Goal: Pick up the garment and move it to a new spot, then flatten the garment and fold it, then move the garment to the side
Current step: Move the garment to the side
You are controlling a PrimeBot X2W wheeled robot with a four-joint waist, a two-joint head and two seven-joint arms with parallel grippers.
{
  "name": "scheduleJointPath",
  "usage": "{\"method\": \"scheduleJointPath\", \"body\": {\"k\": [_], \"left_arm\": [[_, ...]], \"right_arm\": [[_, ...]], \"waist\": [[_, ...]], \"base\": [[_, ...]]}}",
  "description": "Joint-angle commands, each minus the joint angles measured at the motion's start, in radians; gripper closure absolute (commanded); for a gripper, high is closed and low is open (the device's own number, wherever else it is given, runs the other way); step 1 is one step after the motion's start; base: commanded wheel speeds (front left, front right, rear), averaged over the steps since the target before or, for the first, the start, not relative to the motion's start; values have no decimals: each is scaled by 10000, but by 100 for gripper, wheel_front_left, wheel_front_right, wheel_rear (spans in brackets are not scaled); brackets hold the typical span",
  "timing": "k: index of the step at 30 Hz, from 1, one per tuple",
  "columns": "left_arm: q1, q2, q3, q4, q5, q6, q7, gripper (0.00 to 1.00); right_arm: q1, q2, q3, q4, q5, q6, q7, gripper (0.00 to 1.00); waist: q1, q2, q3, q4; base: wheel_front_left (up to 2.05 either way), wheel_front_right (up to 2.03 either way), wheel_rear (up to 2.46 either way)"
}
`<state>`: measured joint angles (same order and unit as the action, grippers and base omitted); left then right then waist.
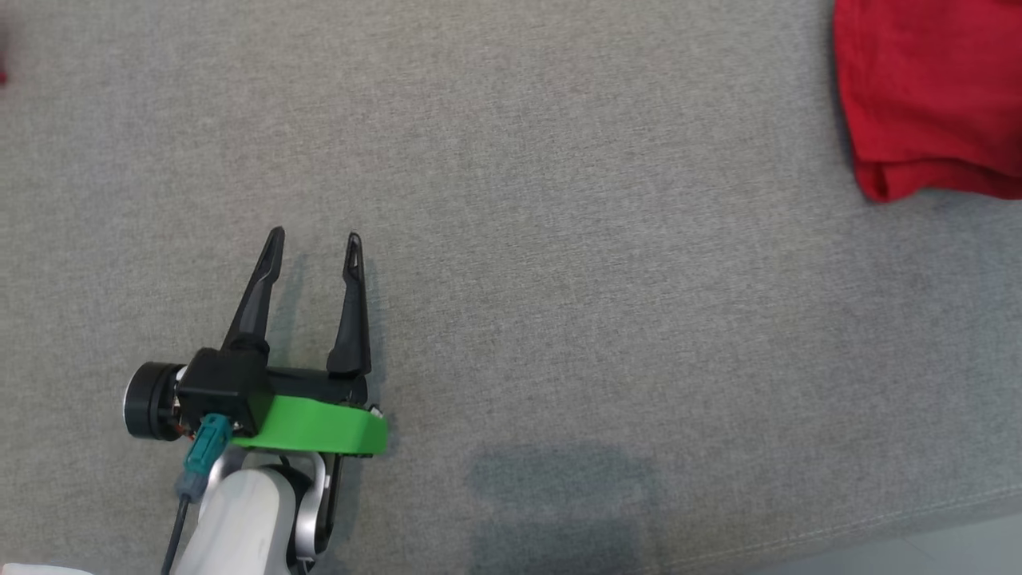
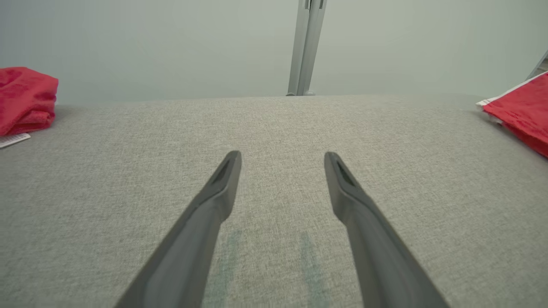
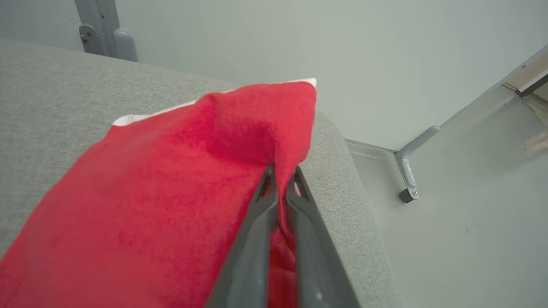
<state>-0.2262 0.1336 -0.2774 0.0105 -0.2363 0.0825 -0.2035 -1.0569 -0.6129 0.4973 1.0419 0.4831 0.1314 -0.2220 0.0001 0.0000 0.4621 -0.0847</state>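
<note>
Grey surface [image 1: 559,279]: our right gripper [image 3: 282,170] pinches the garment [image 3: 171,192]; we should slide it low. Left gripper [image 1: 314,235] gapes wide, empty.

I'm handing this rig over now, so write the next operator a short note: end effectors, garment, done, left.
Left end effector: open, empty, over the bare grey surface.
Right end effector: shut on an edge of the red garment.
Garment: at the surface's right side, near its rounded edge; looks folded in layers.
Another red cloth lies at the far left.
Done, apparently: flattening and folding. Left: settle the garment at the side, release.
</note>
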Motion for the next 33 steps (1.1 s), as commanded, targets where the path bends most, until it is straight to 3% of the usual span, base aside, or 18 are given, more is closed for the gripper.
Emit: {"method": "scheduleJointPath", "body": {"k": [1,4,5,6,7,8,18,33], "left_arm": [[-193,34,-28,-40,86,33,-1,0],[-241,32,-93,-79,124,53,24,0],[-244,40,-109,-92,124,55,28,0],[-251,57,-113,-94,118,53,33,0],[-242,82,-103,-99,110,57,35,0],[-251,83,-111,-111,103,60,39,0],[-280,62,-62,40,-58,164,-82,0],[207,-108,397,1122,-816,92,-466,0]], "right_arm": [[-246,-190,99,148,-218,-15,-115,100],[-549,-310,75,513,-523,-15,-247,100],[-635,-346,19,650,-641,-15,-304,96],[-716,-370,-88,802,-762,-15,-347,75],[-794,-357,-220,912,-847,-15,-380,67],[-840,-314,-365,1013,-964,-15,-407,1],[-32,502,-1863,-133,-1697,-15,-434,0],[2246,2199,-2024,-3337,-1689,-14,-436,0]], "waist": [[-1,0,364,356],[-1,0,497,469],[-1,0,532,498],[-1,0,560,527],[-1,0,576,531],[-1,0,602,545],[-1,0,275,400],[-1,0,-1830,280]], "base": [[0,0,0],[0,0,0],[0,0,0],[0,0,0],[0,0,0],[0,0,0],[0,0,0],[0,0,0]]}}
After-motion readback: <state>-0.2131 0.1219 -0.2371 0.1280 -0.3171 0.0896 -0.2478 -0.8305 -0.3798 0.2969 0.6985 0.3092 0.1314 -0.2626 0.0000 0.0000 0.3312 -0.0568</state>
